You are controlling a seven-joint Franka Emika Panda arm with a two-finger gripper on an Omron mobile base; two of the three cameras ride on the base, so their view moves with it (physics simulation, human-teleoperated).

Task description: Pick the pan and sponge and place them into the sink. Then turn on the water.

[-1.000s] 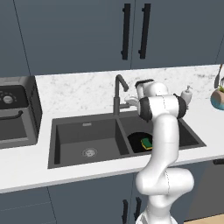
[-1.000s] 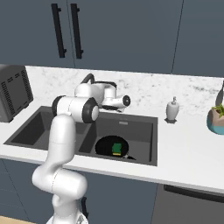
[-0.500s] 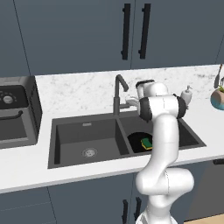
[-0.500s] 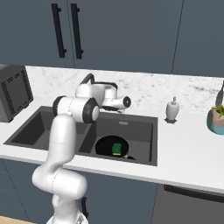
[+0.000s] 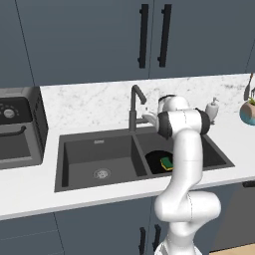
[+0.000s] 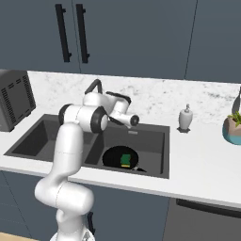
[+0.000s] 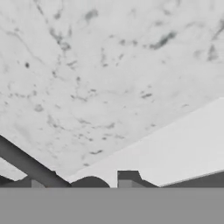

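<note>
The black pan (image 5: 156,162) lies in the right basin of the dark sink (image 5: 99,144), with the green-and-yellow sponge (image 5: 167,162) resting in it. From the right, the pan (image 6: 117,157) and sponge (image 6: 125,160) sit near the sink's (image 6: 141,172) front wall. My gripper (image 7: 82,183) is raised behind the basins at the base of the gooseneck tap (image 5: 134,106), pointing at the marble backsplash. Its fingertips (image 7: 127,178) stand apart, holding nothing. A dark bar (image 7: 30,165) slants across the lower left of the hand view, and a dark rounded shape sits between the tips.
A soap dispenser (image 6: 185,117) stands on the counter right of the sink, and a potted plant (image 6: 234,127) further right. A grey toaster oven (image 5: 15,132) sits left of the sink. Cabinet doors with black handles (image 5: 153,35) hang above.
The gripper's fingers have parted from a nearly shut stance. The arm has stayed at the tap, and the pan and sponge have not moved.
</note>
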